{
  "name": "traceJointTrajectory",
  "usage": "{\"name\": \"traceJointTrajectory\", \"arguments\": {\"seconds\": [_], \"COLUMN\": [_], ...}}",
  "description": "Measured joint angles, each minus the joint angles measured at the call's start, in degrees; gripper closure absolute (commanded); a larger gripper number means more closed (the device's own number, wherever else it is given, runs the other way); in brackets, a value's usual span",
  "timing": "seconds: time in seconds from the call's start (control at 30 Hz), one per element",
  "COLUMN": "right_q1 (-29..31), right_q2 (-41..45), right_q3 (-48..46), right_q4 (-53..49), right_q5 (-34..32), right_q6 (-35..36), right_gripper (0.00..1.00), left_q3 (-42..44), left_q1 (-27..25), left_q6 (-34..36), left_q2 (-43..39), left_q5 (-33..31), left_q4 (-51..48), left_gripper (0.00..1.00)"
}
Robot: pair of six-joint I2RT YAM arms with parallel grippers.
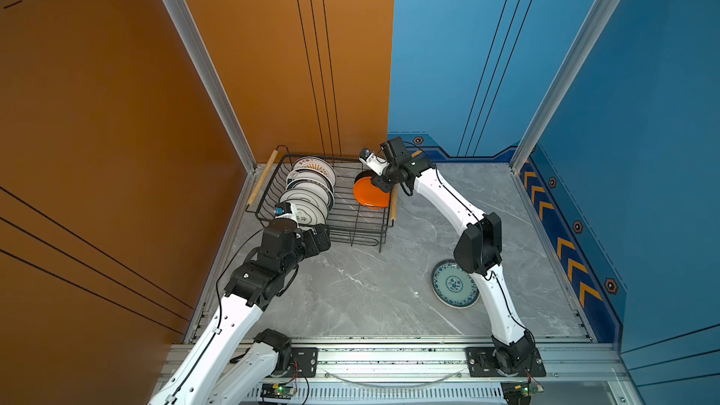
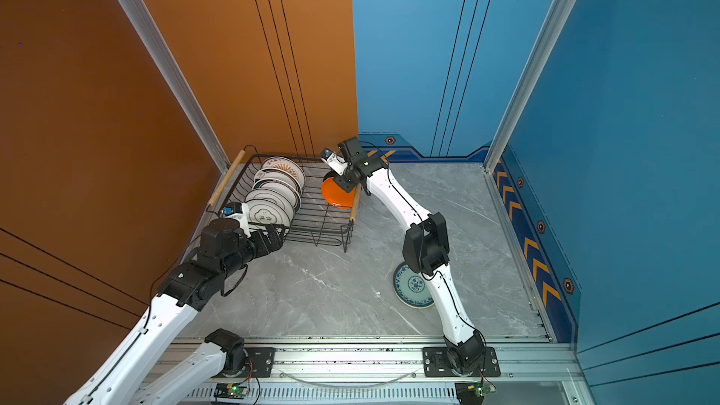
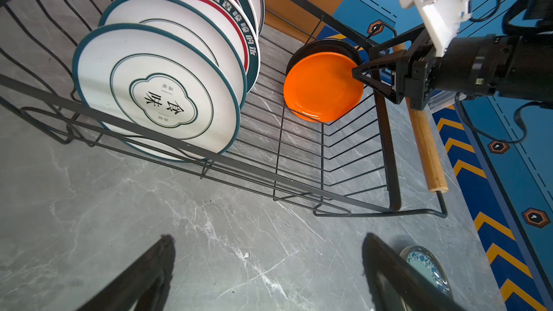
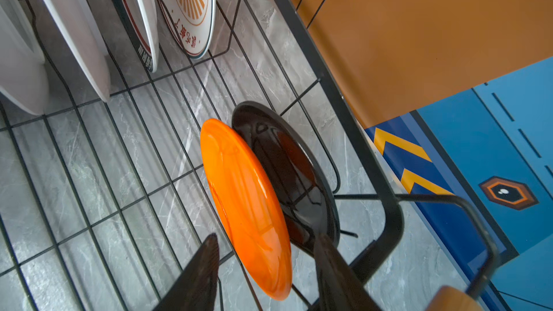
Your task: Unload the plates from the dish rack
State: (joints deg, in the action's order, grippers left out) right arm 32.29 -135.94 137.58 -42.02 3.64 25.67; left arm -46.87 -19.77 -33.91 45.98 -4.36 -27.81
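The black wire dish rack [image 1: 350, 224] stands at the back left of the table. A row of several white plates [image 1: 307, 192] with dark rims stands upright in its left side [image 3: 155, 91]. An orange plate [image 4: 245, 198] leans on a black plate [image 4: 287, 160] in the rack's far right corner. My right gripper [image 4: 266, 243] is open and straddles the orange plate's rim; one finger stands clear of it, the other sits between the two plates. My left gripper [image 3: 269, 243] is wide open over bare table in front of the rack. A blue-green patterned plate [image 1: 452, 284] lies flat on the table.
The rack's wooden handles [image 1: 263, 183] [image 3: 428, 151] run along its two short ends. The right arm's elbow [image 1: 481, 243] hangs over part of the patterned plate. An orange wall and a blue wall close the back, and a metal rail [image 1: 389, 360] runs along the front.
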Motion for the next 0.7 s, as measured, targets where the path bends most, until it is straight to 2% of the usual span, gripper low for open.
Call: {"name": "traceJointTrajectory", "arguments": {"seconds": [0.7], "right_q1": [0.85], "right_q2": [-2.69], "right_q3": [0.79], "right_q4": [2.58], "right_q5": [1.14], "right_q6": [-0.24], "right_gripper": [0.55], "left_q3": [1.14], "left_q1": [0.55], "left_q6": [0.02], "left_q2": [-0.39], "left_q5": [0.04], "left_q4": [0.66], "left_gripper": [0.02]}}
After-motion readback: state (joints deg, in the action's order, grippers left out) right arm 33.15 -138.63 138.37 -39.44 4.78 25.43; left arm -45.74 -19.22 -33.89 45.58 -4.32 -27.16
